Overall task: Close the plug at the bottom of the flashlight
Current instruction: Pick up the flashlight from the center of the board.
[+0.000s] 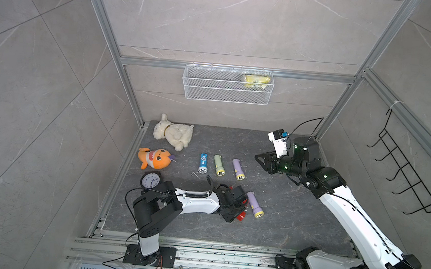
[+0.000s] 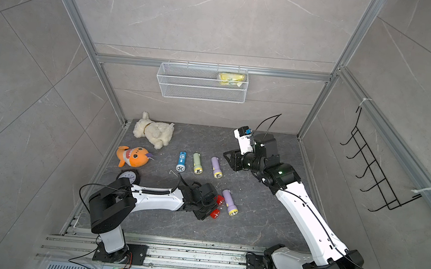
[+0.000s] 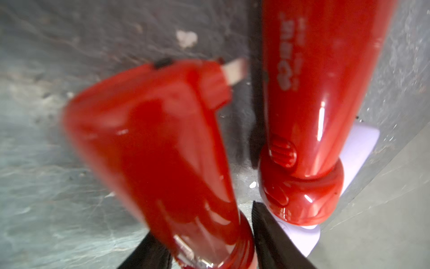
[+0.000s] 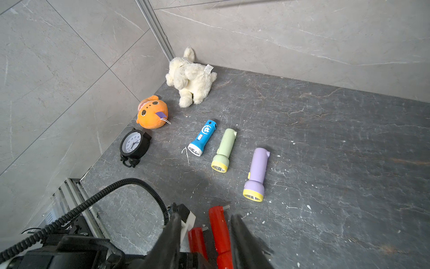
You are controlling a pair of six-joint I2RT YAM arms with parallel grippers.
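At the table's (image 1: 294, 227) near-middle part, under the left wrist, lie 2 red ones. The red flashlight (image 3: 151, 144) has its plug (image 3: 235, 69) sticking out at the bottom end and its head between the left gripper's (image 3: 204, 223) fingers. Too blurred to tell if it's pinched. The second red flashlight (image 3: 309, 93) is just beside it, w/ a purple flashlight (image 1: 255, 204) next. Farther back is a row of 3 — blue flashlight (image 1: 203, 163), green flashlight (image 1: 218, 165), other purple flashlight (image 1: 238, 169). The right gripper (image 1: 262, 160) hovers well apart, jaws spread, empty. Also 2 plushes — white plush (image 1: 173, 135), orange plush (image 1: 155, 158) — plus 1 clock (image 1: 151, 180) and 1 wire basket (image 1: 226, 93).

- red flashlights (image 4: 220, 229) (image 4: 197, 240), glossy
- blue flashlight (image 4: 204, 137), white emblem
- pale-green flashlight (image 4: 224, 149), yellow rim
- lilac flashlights (image 1: 238, 169) (image 1: 255, 203), yellow rims
- orange plush fish (image 4: 152, 111); cream plush dog (image 4: 193, 79)
- black alarm clock (image 4: 135, 144), white dial
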